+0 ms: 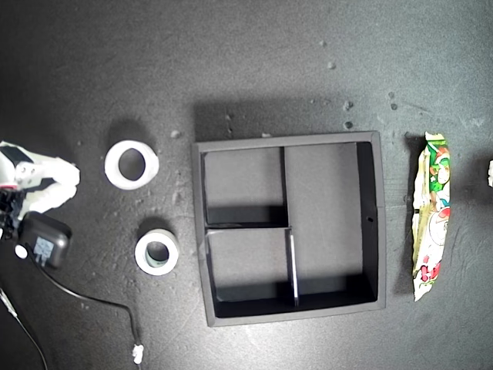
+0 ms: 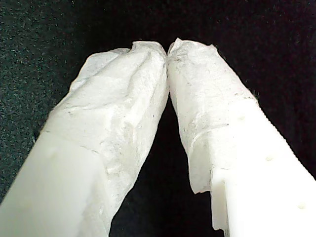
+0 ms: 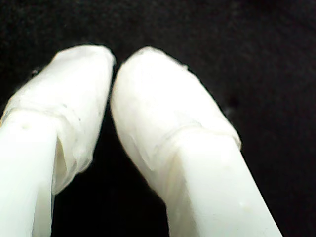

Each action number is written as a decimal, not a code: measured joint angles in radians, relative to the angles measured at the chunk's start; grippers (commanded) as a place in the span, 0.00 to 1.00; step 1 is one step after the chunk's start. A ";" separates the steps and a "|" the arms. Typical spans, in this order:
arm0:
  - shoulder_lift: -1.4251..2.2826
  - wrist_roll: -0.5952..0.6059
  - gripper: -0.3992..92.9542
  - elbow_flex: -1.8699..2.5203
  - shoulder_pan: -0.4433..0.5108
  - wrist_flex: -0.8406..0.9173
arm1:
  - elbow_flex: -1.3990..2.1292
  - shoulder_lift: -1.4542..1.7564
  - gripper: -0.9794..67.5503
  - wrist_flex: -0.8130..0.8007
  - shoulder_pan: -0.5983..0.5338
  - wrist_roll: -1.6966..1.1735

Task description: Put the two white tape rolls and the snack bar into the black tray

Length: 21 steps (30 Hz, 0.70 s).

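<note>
Both claws closed on nothing: my first claw (image 2: 168,49) and my second claw (image 3: 112,61) (tips touching). Both tape rolls (image 1: 132,164) (image 1: 157,252) sit at the exterior view's left of the black tray (image 1: 199,231), snack bar (image 1: 430,216) at its right.

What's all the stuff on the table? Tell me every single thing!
Tape rolls: 2, white; the wider one and the smaller one with a greyish core lie on the table toward the exterior view's left, beside the tray, not in it.
Tray: 1, black, square with dividers, in the middle; nothing in it.
Snack bar: 1, green, white and red wrapper, lying lengthwise past the tray on the exterior view's right.
Table: 1, dark, speckled.
Arm: white, with a black box and cable, at the exterior view's left edge; which arm, I cannot tell.
My first gripper: white, jaws shut, holding nothing.
My second gripper: white, jaws shut, holding nothing.
</note>
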 measured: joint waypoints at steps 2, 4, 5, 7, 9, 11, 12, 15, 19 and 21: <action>0.000 -0.003 0.01 0.000 -0.003 0.000 | 0.000 0.000 0.01 0.000 0.017 0.000; 0.000 -0.094 0.01 0.000 -0.003 0.000 | 0.000 0.000 0.01 0.000 0.089 0.000; 0.000 -0.138 0.01 0.000 -0.003 0.000 | 0.000 0.000 0.01 0.000 0.118 0.000; 0.000 -0.193 0.01 0.000 -0.003 0.000 | 0.000 0.000 0.01 0.000 0.130 0.008; 0.000 -0.204 0.01 0.000 -0.014 0.000 | 0.000 0.000 0.01 0.000 0.137 0.002; 0.000 -0.204 0.01 0.000 -0.015 0.000 | 0.000 0.000 0.01 0.000 0.135 0.000; 0.000 -0.204 0.01 0.000 -0.015 0.000 | 0.000 0.000 0.01 0.000 0.135 0.000; 0.000 -0.227 0.01 0.000 -0.015 0.000 | 0.000 0.000 0.01 0.000 0.149 0.000; 0.000 -0.301 0.01 0.000 0.034 -0.012 | 0.000 0.000 0.01 0.000 0.152 0.000; 0.000 -0.222 0.00 0.000 0.049 -0.058 | 0.000 0.000 0.01 0.000 0.152 0.000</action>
